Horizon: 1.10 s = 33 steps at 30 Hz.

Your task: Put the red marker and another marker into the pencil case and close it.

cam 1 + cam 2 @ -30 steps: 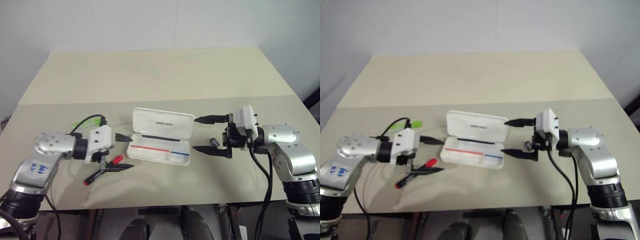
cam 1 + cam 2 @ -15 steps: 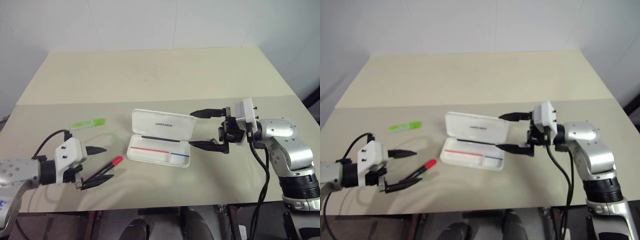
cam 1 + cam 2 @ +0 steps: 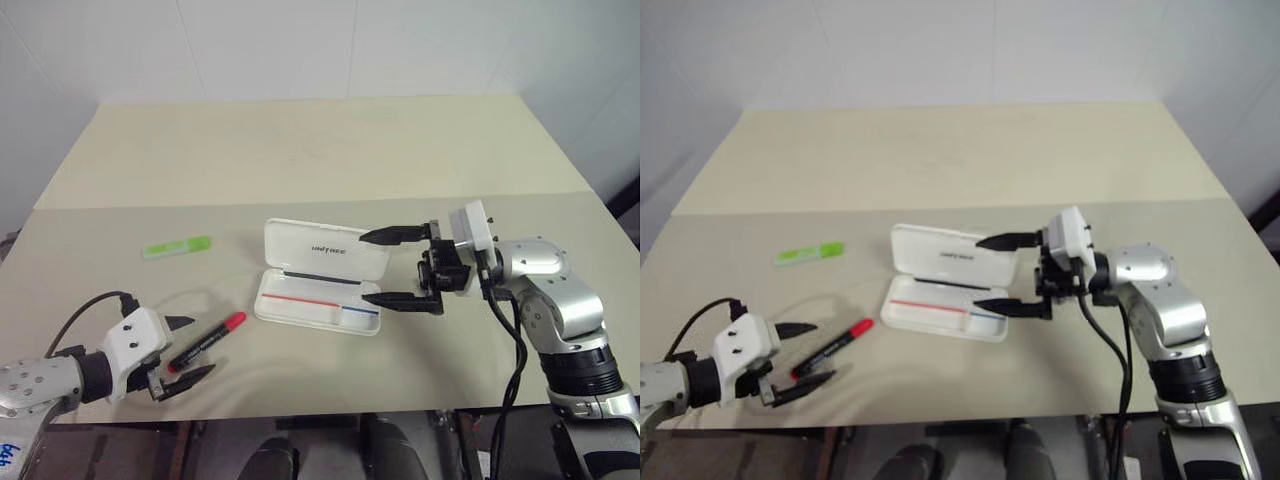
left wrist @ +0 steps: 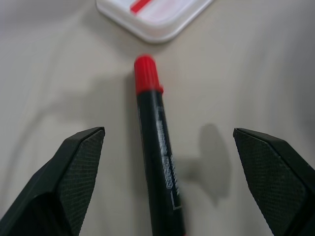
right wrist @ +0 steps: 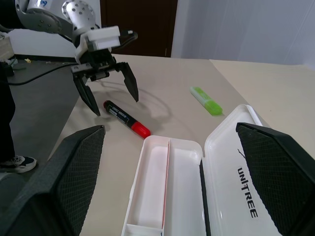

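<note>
The red marker point(image 3: 207, 338) lies slanted on the table, left of the pencil case point(image 3: 325, 246), red cap toward the case. My left gripper point(image 3: 200, 347) is open near the table's front edge, its fingers either side of the marker's black end without touching it; the left wrist view shows the marker point(image 4: 155, 147) between both pads. The light-green marker point(image 3: 177, 246) lies farther back on the left. The white case stands open, with its tray point(image 3: 318, 305) empty. My right gripper point(image 3: 364, 268) is open and level at the case's right end, holding nothing.
The beige table point(image 3: 300, 150) stretches far behind the case. A black cable loops from my left wrist point(image 3: 95, 305) over the table's front left corner. The right wrist view shows floor beyond the table edge and a shoe point(image 5: 15, 162) there.
My left gripper drew back from beside the case toward the front left edge and sank; it now straddles the marker's black end. My right gripper shifted left to the case. Markers and case stayed.
</note>
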Available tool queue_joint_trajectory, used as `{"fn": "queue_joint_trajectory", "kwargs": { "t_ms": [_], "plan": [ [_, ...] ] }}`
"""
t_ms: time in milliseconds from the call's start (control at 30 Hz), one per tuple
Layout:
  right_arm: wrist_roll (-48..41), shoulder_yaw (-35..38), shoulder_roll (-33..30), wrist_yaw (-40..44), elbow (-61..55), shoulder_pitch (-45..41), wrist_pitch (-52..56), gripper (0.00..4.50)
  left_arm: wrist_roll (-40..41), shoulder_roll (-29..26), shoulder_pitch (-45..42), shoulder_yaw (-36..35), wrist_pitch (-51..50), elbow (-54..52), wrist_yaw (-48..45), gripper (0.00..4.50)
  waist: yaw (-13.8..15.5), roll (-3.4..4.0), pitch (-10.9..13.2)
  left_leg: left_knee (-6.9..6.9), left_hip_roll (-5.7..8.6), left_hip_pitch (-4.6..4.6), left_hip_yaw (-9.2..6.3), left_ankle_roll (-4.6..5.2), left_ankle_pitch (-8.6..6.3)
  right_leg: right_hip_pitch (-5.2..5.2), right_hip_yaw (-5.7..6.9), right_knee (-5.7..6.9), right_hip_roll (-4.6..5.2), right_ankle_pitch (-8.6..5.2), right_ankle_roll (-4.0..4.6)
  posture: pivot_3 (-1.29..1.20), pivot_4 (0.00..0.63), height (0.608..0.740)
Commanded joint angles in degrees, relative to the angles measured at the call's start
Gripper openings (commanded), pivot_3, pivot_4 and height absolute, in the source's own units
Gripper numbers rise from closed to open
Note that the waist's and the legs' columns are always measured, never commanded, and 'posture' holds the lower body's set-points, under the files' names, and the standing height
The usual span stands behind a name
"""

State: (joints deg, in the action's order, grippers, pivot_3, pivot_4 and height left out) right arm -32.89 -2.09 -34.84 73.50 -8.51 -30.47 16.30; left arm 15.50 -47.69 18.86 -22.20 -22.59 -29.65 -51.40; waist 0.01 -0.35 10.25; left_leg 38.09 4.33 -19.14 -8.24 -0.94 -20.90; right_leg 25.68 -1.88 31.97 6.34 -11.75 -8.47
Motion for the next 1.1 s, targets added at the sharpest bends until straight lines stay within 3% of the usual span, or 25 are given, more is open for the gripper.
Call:
{"fn": "queue_joint_trajectory", "kwargs": {
  "t_ms": [33,400,500,833,1100],
  "plan": [
    [-1.01,0.59,0.43,-0.48,-2.24,-0.30,-0.04,4.50,-1.03,0.44,-0.89,1.30,2.02,1.09,1.00,4.43,-0.03,0.00,0.00,0.00,0.00,0.00,0.00,0.00,0.00,0.00,0.00,0.00,0.00,0.00,0.00,0.00,0.150,0.740],
    [-0.62,1.48,0.07,-2.79,-2.58,-0.24,0.16,4.50,-5.03,2.41,-2.73,5.56,5.76,6.91,5.17,4.43,0.19,0.01,-0.01,0.01,-0.01,0.03,0.06,0.00,-0.02,0.02,-0.01,0.03,0.00,0.00,0.00,0.00,0.150,0.740],
    [-0.64,1.59,-0.02,-3.27,-2.63,-0.39,0.24,4.50,-5.60,2.17,-3.05,6.12,5.65,7.16,5.83,3.78,0.35,0.01,-0.01,0.06,-0.01,0.03,0.05,0.00,-0.02,0.01,0.00,0.05,0.01,0.01,0.01,0.00,0.150,0.740],
    [-0.41,1.50,0.15,-4.06,-2.33,-0.85,-0.13,4.50,-5.88,1.36,-2.93,6.95,5.38,7.35,5.91,0.55,0.15,0.01,-0.01,0.06,-0.01,0.18,0.05,-0.05,0.01,-0.01,-0.01,0.10,-0.04,0.08,0.15,0.00,0.150,0.740],
    [-0.02,1.33,0.41,-4.17,-1.63,-0.87,-0.93,4.50,-4.93,1.66,-3.36,6.13,5.29,6.08,6.35,0.54,0.03,0.01,-0.01,0.04,-0.03,0.29,0.06,-0.04,0.00,-0.06,-0.01,0.10,-0.18,0.17,0.30,0.00,0.150,0.740]
  ]
}}
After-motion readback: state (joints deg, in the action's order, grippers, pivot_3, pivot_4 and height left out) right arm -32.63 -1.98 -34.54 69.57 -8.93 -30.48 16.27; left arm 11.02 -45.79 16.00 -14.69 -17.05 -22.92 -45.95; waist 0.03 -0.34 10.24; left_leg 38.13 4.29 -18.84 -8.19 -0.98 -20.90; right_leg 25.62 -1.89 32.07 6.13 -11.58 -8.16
